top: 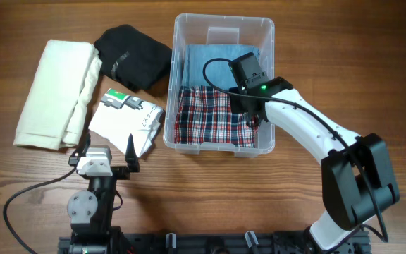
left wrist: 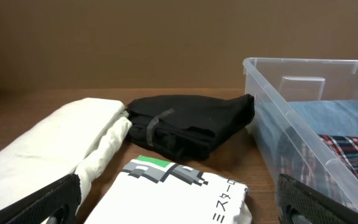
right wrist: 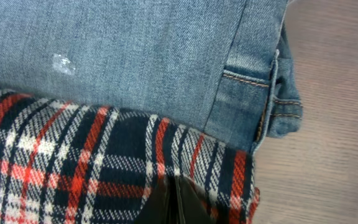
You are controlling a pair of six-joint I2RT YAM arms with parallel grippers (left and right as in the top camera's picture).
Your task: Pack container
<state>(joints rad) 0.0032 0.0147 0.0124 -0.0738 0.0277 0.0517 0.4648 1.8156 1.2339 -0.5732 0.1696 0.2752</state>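
Note:
The clear plastic container point(top: 223, 25) stands at the back centre; it also shows in the left wrist view point(left wrist: 303, 62). Folded blue jeans point(top: 210, 63) point(right wrist: 135, 56) lie in its far half. A folded red, white and navy plaid garment point(top: 206, 116) point(right wrist: 73, 162) lies in its near half. My right gripper point(top: 254, 116) point(right wrist: 174, 199) is inside the container, fingers together, tips down on the plaid's right edge. My left gripper point(top: 108, 149) point(left wrist: 178, 208) is open and empty, just in front of a folded white printed T-shirt point(top: 125, 120) point(left wrist: 179, 193).
A folded black garment point(top: 132, 53) point(left wrist: 191, 121) lies left of the container. A larger folded cream garment point(top: 55, 92) point(left wrist: 48, 143) lies at the far left. All rest on the wooden table. The right arm reaches over the container's right wall.

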